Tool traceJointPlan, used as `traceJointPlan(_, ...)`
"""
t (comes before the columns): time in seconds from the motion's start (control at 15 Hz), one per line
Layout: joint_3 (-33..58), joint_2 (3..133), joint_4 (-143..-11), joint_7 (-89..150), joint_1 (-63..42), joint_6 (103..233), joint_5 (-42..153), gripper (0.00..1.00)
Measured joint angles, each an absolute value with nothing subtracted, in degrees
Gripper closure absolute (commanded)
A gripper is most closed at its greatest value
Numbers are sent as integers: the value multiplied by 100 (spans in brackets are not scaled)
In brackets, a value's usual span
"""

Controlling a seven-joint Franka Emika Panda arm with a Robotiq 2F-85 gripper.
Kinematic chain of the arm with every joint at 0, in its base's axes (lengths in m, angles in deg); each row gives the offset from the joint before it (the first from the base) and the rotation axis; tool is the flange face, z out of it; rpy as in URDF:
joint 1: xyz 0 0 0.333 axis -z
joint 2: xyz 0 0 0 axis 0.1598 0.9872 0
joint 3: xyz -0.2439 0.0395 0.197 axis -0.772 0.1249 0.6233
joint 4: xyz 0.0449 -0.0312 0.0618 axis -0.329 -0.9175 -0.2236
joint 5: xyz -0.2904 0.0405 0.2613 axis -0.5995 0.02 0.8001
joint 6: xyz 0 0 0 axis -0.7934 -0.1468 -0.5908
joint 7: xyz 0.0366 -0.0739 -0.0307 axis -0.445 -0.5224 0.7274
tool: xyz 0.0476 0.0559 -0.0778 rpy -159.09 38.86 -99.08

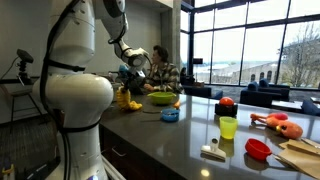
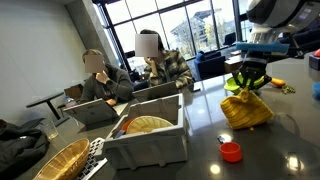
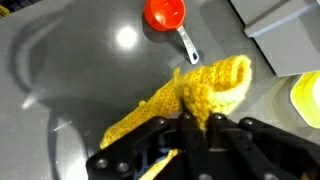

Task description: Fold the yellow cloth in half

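The yellow cloth is pinched between the fingertips of the gripper, whose jaws are pressed together on a raised fold of the fabric. In an exterior view the cloth is seen directly beneath the gripper. It is drawn up into a peak at the pinch, while the bulk of it sits in a rumpled heap on the dark countertop.

The fabric is judged to be a loose knit: light, soft and limp, with no stiffness of its own, so whatever is not held will sag and trail. The knit texture should give the pads good purchase, so slipping is thought unlikely and bunching is the greater risk. For a fold in half, hold is best taken at an edge or corner rather than mid-cloth, so that one half can be carried over the other. Whether the present pinch sits on an edge cannot be settled from these views.

Ahead of the hand in the wrist view, a red measuring cup lies apart from the cloth, and its bowl appears empty. A lime-green bowl is cut off at the side of the hand, and its contents cannot be told. Well apart from the hand, a grey bin is seen holding a round woven basket.
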State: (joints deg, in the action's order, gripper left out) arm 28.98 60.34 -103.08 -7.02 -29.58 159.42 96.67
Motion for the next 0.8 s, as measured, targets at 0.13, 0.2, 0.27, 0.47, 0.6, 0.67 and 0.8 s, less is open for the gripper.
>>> traceJointPlan(0.13,2907,6005,-10358,-891,-2953,15842,9514,98)
traceJointPlan(0.2,2910,6023,-10363,-942,-2949,15765,9466,98)
traceJointPlan(0.27,2913,6053,-10362,-994,-2944,15694,9426,98)
traceJointPlan(0.47,2921,6188,-10345,-1059,-2927,15505,9392,98)
traceJointPlan(0.6,2920,6311,-10307,-1105,-2900,15396,9392,98)
traceJointPlan(0.67,2917,6373,-10288,-1123,-2877,15354,9392,98)
traceJointPlan(0.8,2902,6497,-10236,-1155,-2808,15270,9392,98)
